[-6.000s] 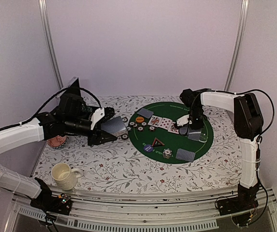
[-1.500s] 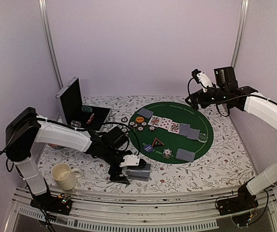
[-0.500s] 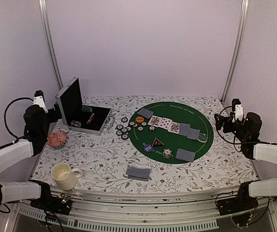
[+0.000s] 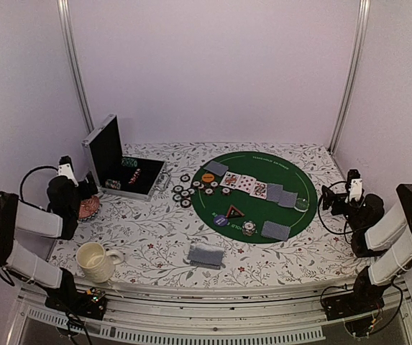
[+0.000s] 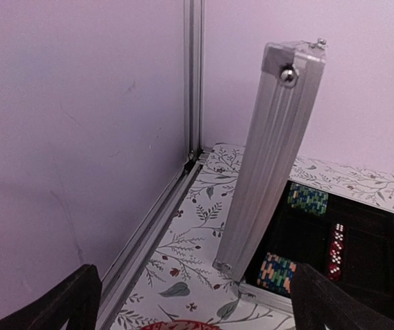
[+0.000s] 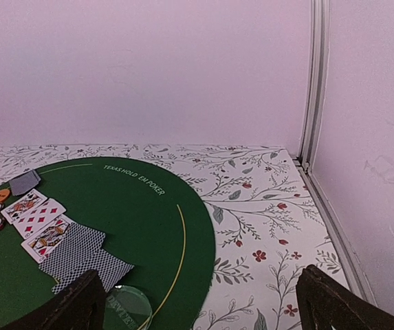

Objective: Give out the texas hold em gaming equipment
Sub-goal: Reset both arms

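The table wears a pale cloth printed with leafy sprigs. On its right half lies the round green felt mat, flat, with a thin yellow ring and white lettering.

Far-left of the mat stands the ribbed aluminium case, its lid upright and its black-lined tray holding striped chip rolls.

My left claw hangs left of the case, its dark fingers spread wide with nothing between them. My right claw sits off the mat's right edge, likewise wide apart and holding nothing.

A glossy cream mug stands well to the mat's near-left. A pink patterned dish sits farther left, near my left arm.

Grey-blue-backed playing cards run in a row across the mat, some face up. A small squared pile of cards lies just off its near edge.

Round dark-and-white poker chips cluster at the mat's left edge.

On the felt lie an orange button, a blue button and, beside the blue one, a black triangular marker.
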{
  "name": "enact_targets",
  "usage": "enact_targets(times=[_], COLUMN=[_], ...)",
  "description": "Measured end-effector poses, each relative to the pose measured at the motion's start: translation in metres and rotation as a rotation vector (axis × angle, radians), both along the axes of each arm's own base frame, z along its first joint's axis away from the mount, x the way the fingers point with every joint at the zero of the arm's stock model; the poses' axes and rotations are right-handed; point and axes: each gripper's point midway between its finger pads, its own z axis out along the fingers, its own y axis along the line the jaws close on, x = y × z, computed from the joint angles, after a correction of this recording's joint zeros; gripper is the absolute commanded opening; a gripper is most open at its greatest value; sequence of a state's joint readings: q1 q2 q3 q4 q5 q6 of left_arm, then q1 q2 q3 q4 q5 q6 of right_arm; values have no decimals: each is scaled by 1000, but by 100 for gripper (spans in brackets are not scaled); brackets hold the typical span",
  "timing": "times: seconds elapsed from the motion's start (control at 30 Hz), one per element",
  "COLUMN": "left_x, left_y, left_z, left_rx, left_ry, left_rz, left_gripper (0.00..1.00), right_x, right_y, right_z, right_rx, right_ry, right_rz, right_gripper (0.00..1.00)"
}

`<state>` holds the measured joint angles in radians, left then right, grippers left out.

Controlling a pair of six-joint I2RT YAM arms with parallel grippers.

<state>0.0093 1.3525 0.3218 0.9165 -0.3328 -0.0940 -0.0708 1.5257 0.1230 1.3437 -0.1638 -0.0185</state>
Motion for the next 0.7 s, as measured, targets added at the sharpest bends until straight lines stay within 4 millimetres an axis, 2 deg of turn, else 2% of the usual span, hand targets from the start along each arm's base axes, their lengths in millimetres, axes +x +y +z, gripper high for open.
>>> enact_targets(times=[0.13,0.23,0.37,0.7], left_x=[-1,0,-3,-2], left_y=[-2,-11,-18,-20], left_z=[-27,-29,-32,-17], left_rx=[-4,15,38,62], left_ry=[34,13,-2,-62], left_rz=[-25,-51,-74,-78], left_gripper=[98,98,98,98], right_x=[16,25,26,26], right_y=[3,3,4,4], right_z=[20,34,31,27], right_rx=[-4,-7,-6,-4], right_ry=[-54,-89,-75,-58], right_rz=[26,32,35,38], right_gripper=[99,99,99,99])
